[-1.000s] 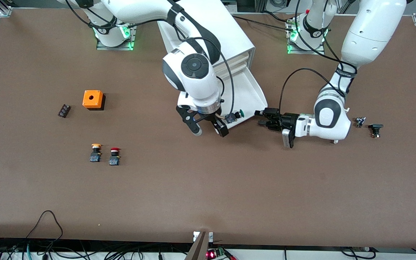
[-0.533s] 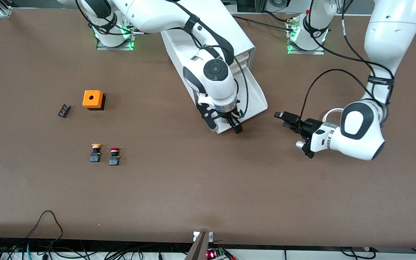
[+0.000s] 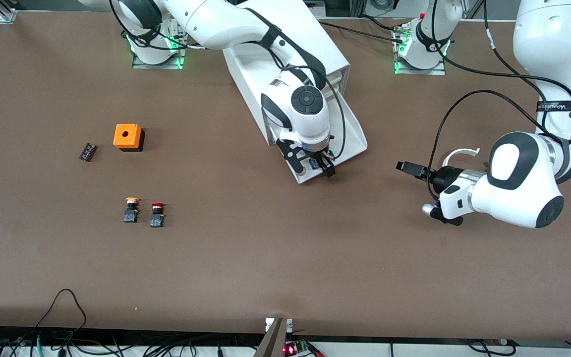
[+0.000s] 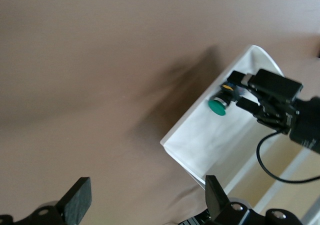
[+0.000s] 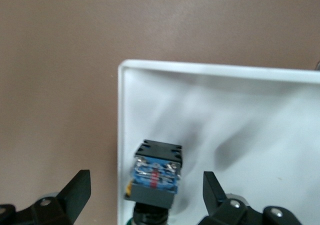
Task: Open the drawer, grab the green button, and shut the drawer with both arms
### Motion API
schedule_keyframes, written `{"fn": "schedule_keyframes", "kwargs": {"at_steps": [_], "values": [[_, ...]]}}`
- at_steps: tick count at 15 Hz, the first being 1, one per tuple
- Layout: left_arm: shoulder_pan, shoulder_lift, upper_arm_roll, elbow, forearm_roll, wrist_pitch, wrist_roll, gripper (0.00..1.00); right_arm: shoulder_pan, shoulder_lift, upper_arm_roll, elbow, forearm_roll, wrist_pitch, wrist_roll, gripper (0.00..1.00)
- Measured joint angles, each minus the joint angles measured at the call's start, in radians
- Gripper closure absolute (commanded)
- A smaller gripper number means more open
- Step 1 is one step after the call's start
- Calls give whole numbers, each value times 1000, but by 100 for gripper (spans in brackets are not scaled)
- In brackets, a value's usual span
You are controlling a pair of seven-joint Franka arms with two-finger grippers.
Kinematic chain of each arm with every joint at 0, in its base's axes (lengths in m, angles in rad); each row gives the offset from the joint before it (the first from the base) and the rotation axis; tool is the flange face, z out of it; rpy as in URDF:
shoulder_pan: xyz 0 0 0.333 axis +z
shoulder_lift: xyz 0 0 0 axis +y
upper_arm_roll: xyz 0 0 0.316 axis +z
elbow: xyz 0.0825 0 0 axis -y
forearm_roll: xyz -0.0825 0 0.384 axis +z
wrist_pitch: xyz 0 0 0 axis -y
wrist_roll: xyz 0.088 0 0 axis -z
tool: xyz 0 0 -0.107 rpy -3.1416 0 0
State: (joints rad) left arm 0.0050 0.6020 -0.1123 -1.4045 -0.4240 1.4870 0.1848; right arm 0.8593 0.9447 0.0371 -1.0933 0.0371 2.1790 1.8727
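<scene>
My right gripper [image 3: 315, 166] hangs, jaws apart, over the camera-side end of the long shallow white plastic drawer [image 3: 357, 141]. The drawer stands pulled out of the white boxy cabinet [image 3: 315, 44] between my bases, and the small green-capped push button [image 4: 218, 106] lies in that end, under those jaws. My left gripper [image 3: 411, 169], jaws apart, is over the brown table [image 3: 265, 272] beside the drawer, toward my left arm's end. Toward my right arm's end, well apart from the cabinet, the orange plastic box [image 3: 128, 137] sits near the small black block [image 3: 87, 151], and nearer the camera the yellow-capped button [image 3: 131, 209] and red-capped button [image 3: 157, 214] stand side by side.
</scene>
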Motion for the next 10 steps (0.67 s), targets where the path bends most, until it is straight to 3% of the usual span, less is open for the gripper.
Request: {"fn": "schedule_keyframes", "kwargs": {"at_steps": [2,4,7,8,10], "values": [[-11,0,-6,9,48,0,-38,0,3,2,0,-1,0,-6,0,11],[-26,-2,-10,17,93,0,-74,0,3,2,0,-1,0,-17,0,37],[-60,-9,-12,22,161,-1,-161,0,1,2,-1,1,0,-41,-2,88],[-67,-10,-12,23,172,-1,-175,0,0,1,-1,3,0,-44,-3,100],[-71,-11,-12,23,181,-1,-183,0,-2,-1,-1,5,0,-55,-3,100]]}}
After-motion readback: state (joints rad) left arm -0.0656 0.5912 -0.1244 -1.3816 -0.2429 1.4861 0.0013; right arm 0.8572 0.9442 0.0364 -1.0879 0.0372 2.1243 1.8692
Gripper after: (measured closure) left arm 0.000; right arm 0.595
